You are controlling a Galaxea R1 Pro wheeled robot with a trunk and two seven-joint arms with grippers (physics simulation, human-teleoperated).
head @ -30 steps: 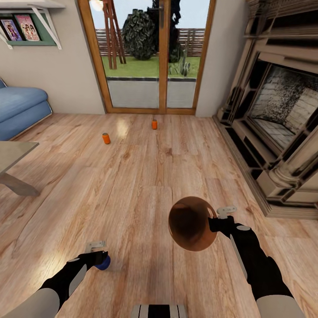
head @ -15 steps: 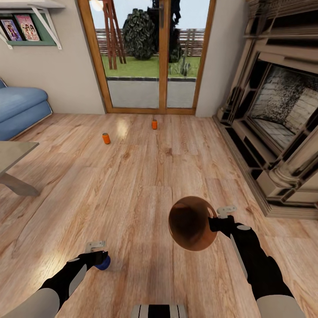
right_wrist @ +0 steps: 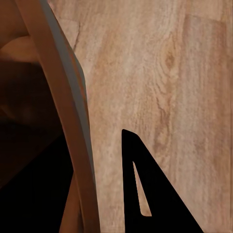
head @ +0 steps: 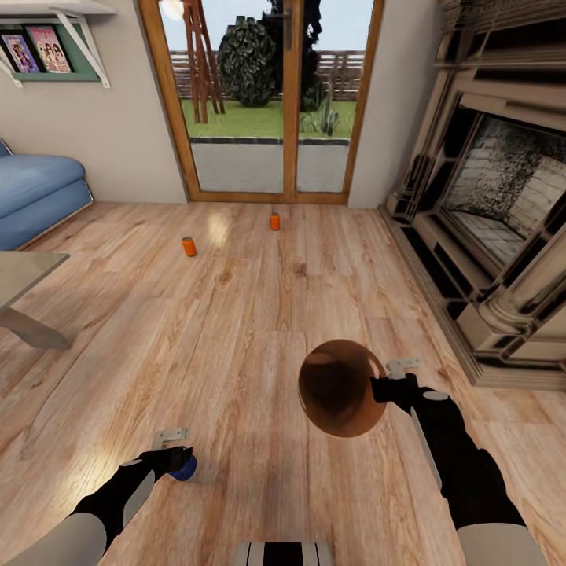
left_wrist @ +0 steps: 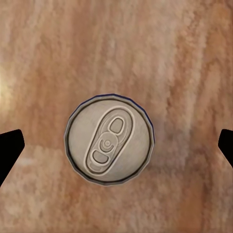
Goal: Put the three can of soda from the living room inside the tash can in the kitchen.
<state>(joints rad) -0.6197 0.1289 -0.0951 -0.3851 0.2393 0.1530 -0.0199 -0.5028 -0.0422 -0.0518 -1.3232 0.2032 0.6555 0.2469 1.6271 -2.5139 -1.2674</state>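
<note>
Since half a second ago the trash can [head: 339, 388] has risen a little in the head view, carried by the right arm, while the left arm has not shifted. On the left, the left arm reaches forward and down, and the left gripper [head: 182, 465] hangs over the dark blue soda can [head: 185, 469] standing upright on the wood floor [head: 259, 314]; in the left wrist view the pale can top [left_wrist: 109, 139] sits centred between the spread fingertips [left_wrist: 9, 148], neither touching it. Further off stand the two orange cans [head: 189, 246] [head: 274, 222], near the glass doors [head: 263, 94]. On the right, the right arm extends forward, the right gripper [head: 385, 387] clamped on the bin's rim [right_wrist: 73, 126].
</note>
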